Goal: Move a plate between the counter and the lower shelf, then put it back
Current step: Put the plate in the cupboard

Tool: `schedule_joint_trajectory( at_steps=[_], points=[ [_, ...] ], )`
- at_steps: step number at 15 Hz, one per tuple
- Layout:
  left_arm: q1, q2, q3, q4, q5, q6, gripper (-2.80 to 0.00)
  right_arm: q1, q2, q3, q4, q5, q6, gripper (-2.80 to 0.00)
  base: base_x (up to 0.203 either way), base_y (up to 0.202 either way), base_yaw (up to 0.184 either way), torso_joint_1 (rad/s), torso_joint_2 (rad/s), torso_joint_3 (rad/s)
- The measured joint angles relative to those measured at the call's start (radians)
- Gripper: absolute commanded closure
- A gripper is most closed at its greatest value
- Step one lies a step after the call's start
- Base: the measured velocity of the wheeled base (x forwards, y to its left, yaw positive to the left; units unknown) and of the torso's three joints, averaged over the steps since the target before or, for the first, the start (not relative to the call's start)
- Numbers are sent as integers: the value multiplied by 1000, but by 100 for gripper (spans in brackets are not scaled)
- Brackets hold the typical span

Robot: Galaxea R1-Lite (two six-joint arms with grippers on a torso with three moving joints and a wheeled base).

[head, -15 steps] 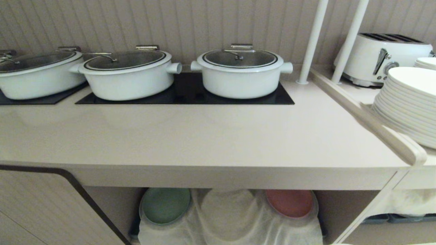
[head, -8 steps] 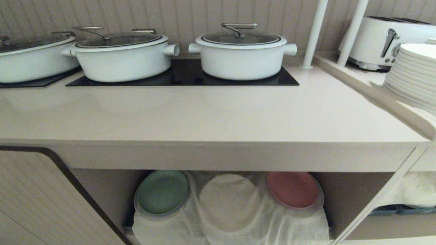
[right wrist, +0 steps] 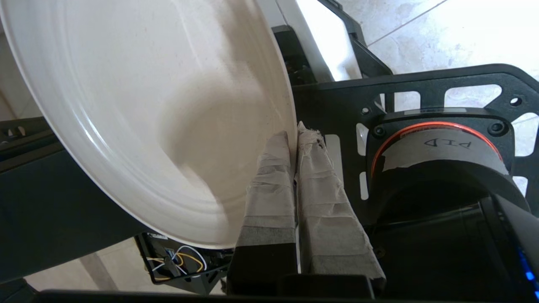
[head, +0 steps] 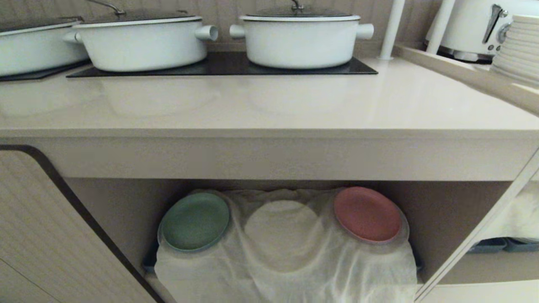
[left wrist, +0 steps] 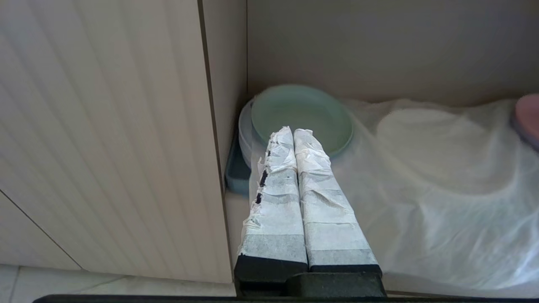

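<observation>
Pinching plate (right wrist: 139, 109), right gripper (right wrist: 293, 136), wrist-view only

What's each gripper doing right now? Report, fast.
Left gripper: shut, holding nothing, pointing at the green plate.
Right gripper: shut on the rim of the plate.

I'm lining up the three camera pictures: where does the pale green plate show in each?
Head view: the pale green plate lies at the left end of the lower shelf, on the white cloth.
Left wrist view: it lies just beyond the tips of the left hand, in the niche's corner.
Right wrist view: not in it.
Shared landmark: the white cloth, in the head and left wrist views.
</observation>
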Motion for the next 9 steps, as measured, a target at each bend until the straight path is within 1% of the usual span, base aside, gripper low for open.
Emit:
schedule_joint_trajectory(
  at_steps=[4, 6, 8, 9],
  points=[
    [0, 0, 0, 0, 0, -1, 0, 0, 0, 1, 0, 1, 0, 0, 0, 0, 0, -144, 463, 306],
    [0, 0, 0, -1, 0, 0, 0, 0, 0, 1, 0, 27, 0, 0, 0, 0, 0, -122, 454, 319],
    [0, 0, 0, -1, 0, -1, 0, 0, 0, 1, 0, 1, 0, 0, 0, 0, 0, -57, 219, 159],
    [0, 0, 0, 0, 0, -1, 0, 0, 0, 1, 0, 0, -1, 0, 0, 0, 0, -22, 91, 41]
  ],
)
